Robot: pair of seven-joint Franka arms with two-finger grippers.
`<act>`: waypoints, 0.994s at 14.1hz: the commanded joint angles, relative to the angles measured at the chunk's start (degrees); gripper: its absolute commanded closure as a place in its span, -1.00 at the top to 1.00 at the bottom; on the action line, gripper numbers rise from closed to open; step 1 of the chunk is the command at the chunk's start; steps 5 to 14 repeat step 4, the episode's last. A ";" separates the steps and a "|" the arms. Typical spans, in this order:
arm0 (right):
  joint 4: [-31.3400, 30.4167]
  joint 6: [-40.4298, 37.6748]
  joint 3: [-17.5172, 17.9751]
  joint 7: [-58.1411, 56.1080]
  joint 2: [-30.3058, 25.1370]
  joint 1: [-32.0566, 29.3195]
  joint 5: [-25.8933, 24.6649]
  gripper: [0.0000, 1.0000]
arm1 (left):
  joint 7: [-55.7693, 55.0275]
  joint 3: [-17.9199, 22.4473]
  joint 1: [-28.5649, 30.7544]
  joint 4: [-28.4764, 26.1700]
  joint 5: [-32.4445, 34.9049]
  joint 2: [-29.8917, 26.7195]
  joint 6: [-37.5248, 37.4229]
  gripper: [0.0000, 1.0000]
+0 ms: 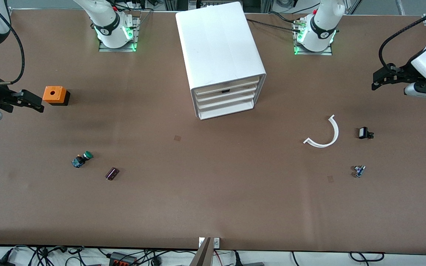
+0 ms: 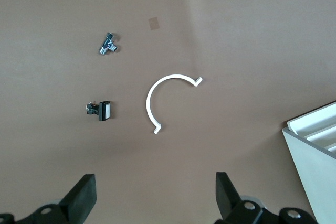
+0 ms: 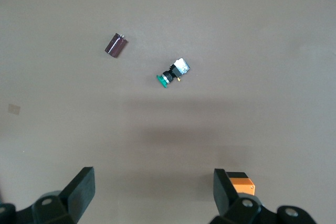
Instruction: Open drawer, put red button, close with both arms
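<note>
The white cabinet (image 1: 216, 44) stands at the table's middle near the arms' bases. Its uppermost drawer (image 1: 231, 84) is shut, like the three trays below it. A corner of the cabinet shows in the left wrist view (image 2: 315, 150). I see no red button in any view. My left gripper (image 1: 377, 83) is open and empty, up over the left arm's end of the table; its fingers show in the left wrist view (image 2: 156, 182). My right gripper (image 1: 35, 105) is open and empty at the right arm's end, next to the orange box (image 1: 55, 95); it also shows in its wrist view (image 3: 154, 177).
A green-capped switch (image 1: 83, 159) and a dark maroon cylinder (image 1: 112, 173) lie toward the right arm's end. A white curved strip (image 1: 324, 133), a small black part with a white face (image 1: 364, 133) and a tiny blue-silver part (image 1: 358, 170) lie toward the left arm's end.
</note>
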 commanded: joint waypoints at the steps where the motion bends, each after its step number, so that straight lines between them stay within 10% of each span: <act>1: -0.17 -0.21 0.81 0.15 -0.65 -0.65 -0.22 1.00 | -0.61 -0.21 0.17 2.26 -0.19 1.09 -1.50 1.00; 14: -0.17 -0.13 0.72 0.15 -0.65 -0.65 -0.22 1.00 | -0.52 -0.21 0.17 2.26 -0.27 1.17 -1.41 1.00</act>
